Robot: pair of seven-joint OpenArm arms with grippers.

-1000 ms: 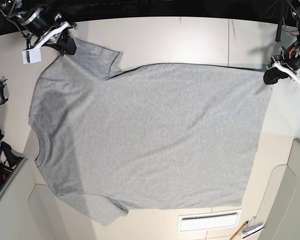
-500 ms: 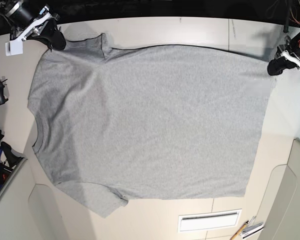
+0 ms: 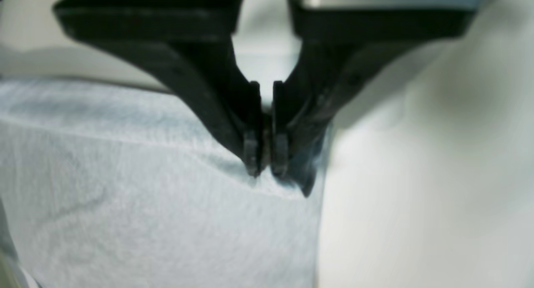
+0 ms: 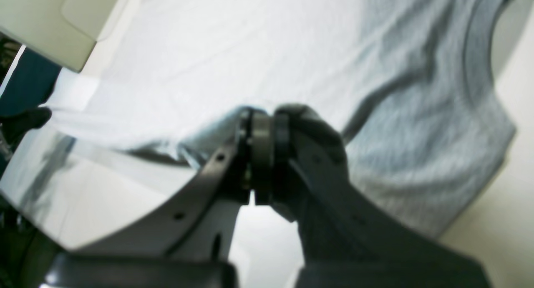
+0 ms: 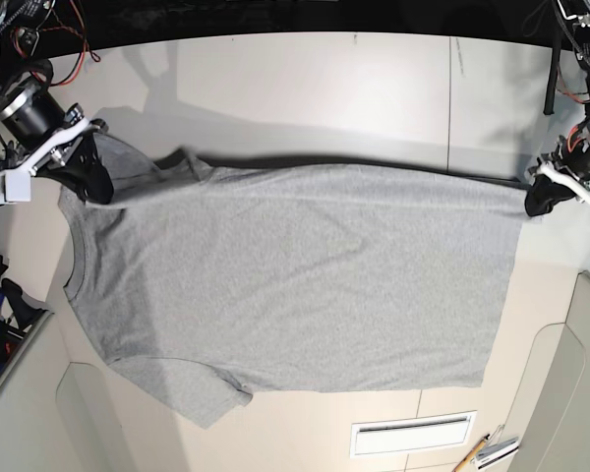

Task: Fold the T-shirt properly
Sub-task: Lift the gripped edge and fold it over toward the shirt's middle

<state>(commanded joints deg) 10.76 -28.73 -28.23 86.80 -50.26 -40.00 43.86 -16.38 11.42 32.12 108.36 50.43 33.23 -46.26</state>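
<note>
The grey T-shirt (image 5: 315,285) lies spread across the table (image 5: 324,79), its upper edge lifted between the two claws. The left claw (image 3: 267,154) is closed on the shirt's upper corner, cloth pinched in its tips. The right claw (image 4: 267,133) grips the other end of that edge (a bit of fabric bunches and hangs around its fingers). The shirt's lower part rests flat, one sleeve spread near the white label (image 5: 413,434). A pencil (image 5: 472,456) lies just beside that label.
</note>
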